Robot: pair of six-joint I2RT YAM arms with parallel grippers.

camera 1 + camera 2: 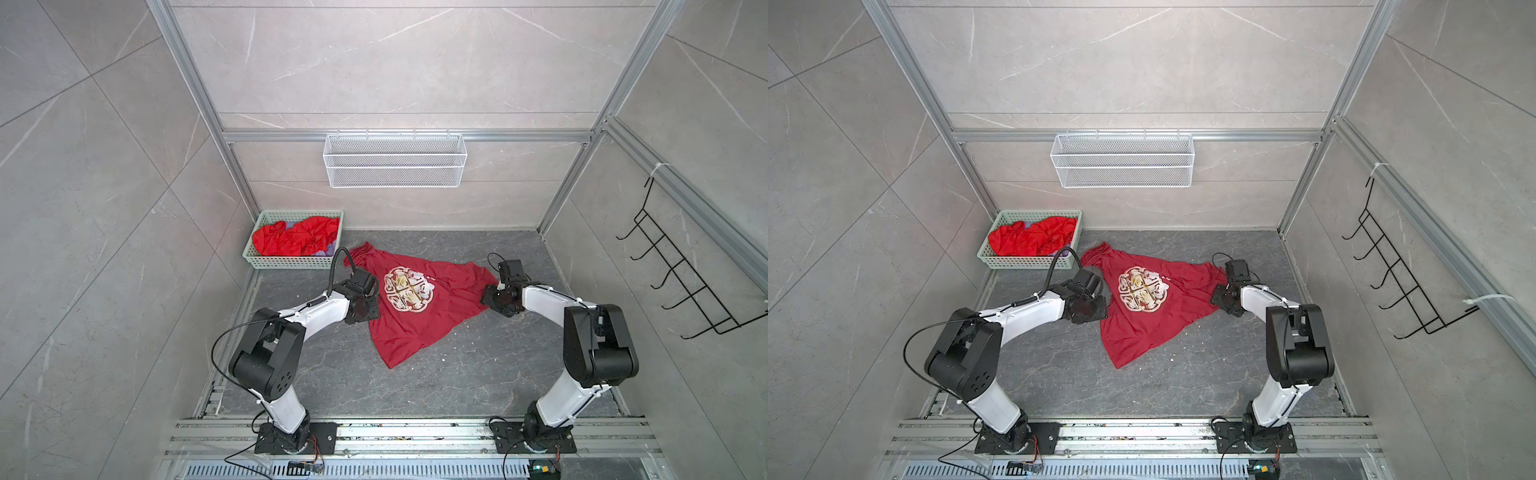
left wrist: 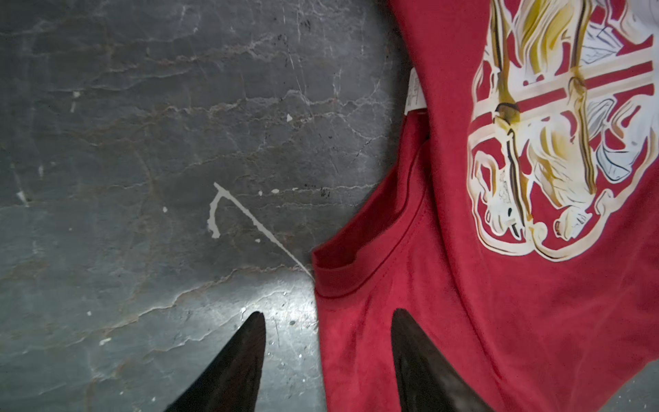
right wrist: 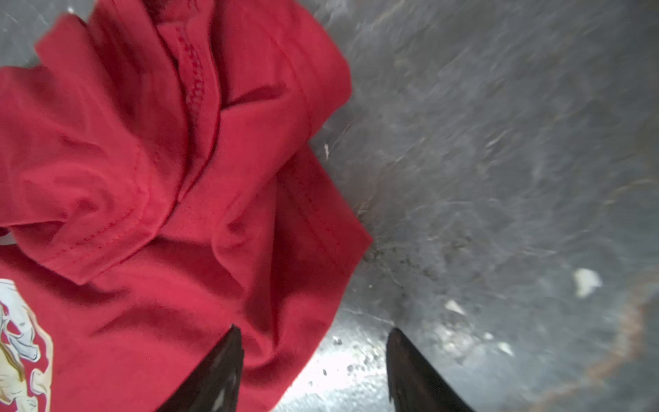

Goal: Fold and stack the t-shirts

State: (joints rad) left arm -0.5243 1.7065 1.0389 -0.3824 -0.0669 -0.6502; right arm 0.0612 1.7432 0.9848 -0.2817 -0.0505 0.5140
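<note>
Left end effector (image 2: pixel 328 312) mostly cut off, t-shirt (image 2: pixel 463 321) print (image 2: pixel 556 149) cropped, label (image 2: pixel 415 89) partly hidden

Overhead light keeps both top views bright, shadows soft. My left wrist view is sharp, glare on the desk (image 2: pixel 271 296) at six o'clock beside my left fingers (image 2: pixel 231 371). My right wrist view smears with motion blur, worst toward three o'clock.

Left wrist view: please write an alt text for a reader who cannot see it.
The left gripper hangs open over the edge of a crimson t-shirt, one finger over the cloth and one over the dark grey stone table. The shirt shows a round white-gold print and a small white label.
</note>
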